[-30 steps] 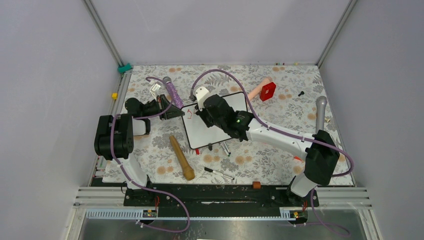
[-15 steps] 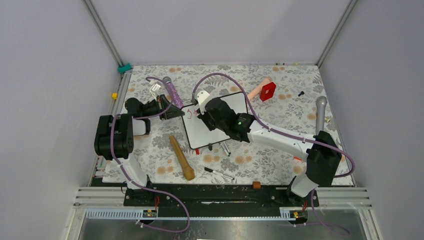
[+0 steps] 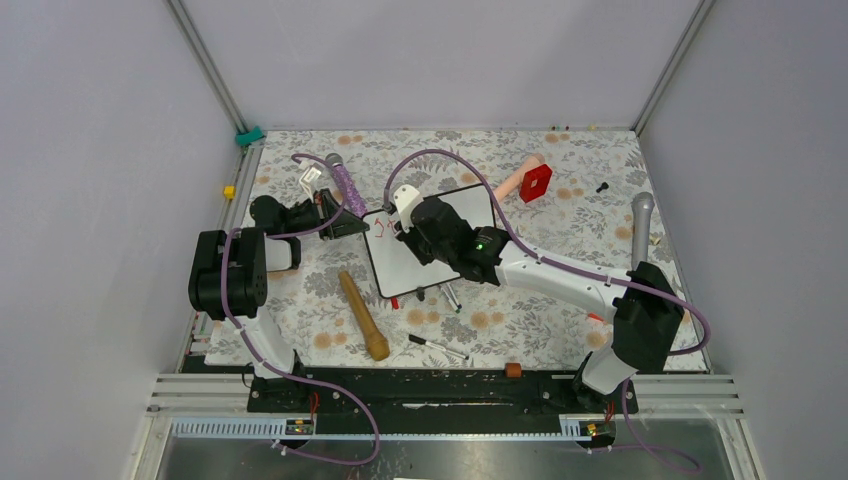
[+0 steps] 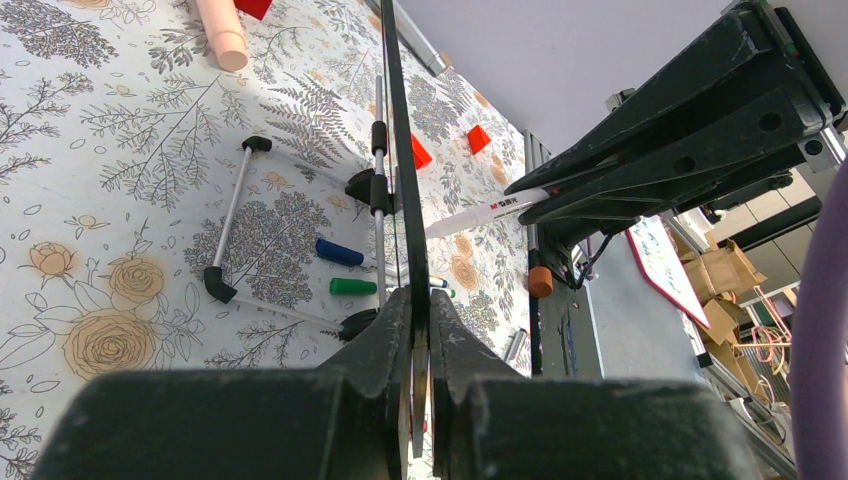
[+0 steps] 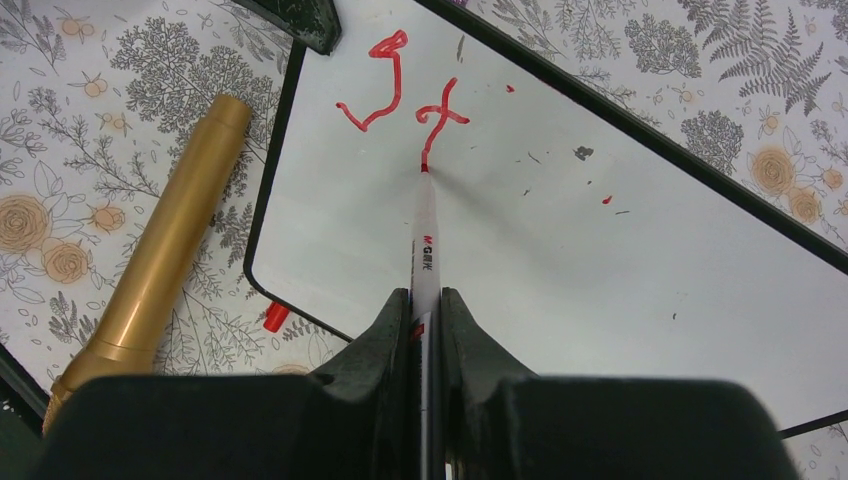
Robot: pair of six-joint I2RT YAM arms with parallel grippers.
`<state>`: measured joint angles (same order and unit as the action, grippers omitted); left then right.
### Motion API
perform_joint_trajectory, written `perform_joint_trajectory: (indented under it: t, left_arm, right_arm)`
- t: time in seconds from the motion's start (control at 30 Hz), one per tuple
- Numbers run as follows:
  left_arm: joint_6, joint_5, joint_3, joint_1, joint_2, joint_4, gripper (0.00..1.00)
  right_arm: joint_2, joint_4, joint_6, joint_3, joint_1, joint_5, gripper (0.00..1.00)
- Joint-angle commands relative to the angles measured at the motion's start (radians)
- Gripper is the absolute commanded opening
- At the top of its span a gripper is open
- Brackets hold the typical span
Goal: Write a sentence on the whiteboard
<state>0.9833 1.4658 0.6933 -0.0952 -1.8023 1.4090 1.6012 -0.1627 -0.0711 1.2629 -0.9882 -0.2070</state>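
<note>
My right gripper (image 5: 425,312) pinches the marker (image 5: 424,230), tip on the whiteboard (image 5: 620,270) at the end of the second red letter; my left gripper (image 4: 418,335) clamps its edge. Pressing hard could skid it, smearing letters.

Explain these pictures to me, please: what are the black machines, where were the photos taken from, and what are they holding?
These are two robot arms bolted to a table with a flowered cloth. One picture looks down from above; the other two come from small cameras on each wrist, showing that arm's own fingers up close. The left gripper is shut on the edge of the whiteboard, holding it. The right gripper is shut on a red marker, its tip on the board at the first red strokes of the sentence. Lying around: a golden cylinder, a red block and a black pen.
</note>
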Motion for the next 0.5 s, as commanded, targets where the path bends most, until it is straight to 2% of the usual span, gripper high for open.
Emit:
perform_joint_trajectory:
  t: [0.0,0.47]
  left_arm:
    - [-0.004,0.043,-0.001,0.011,0.043,0.065,0.00]
    - [-0.005,0.043,-0.001,0.011,0.042,0.066,0.00]
  right_arm:
    - [-0.028,-0.022,-0.013,0.015,0.008,-0.023,0.00]
    - [-0.020,-0.017,-0.006,0.032,0.022,-0.064,0.00]
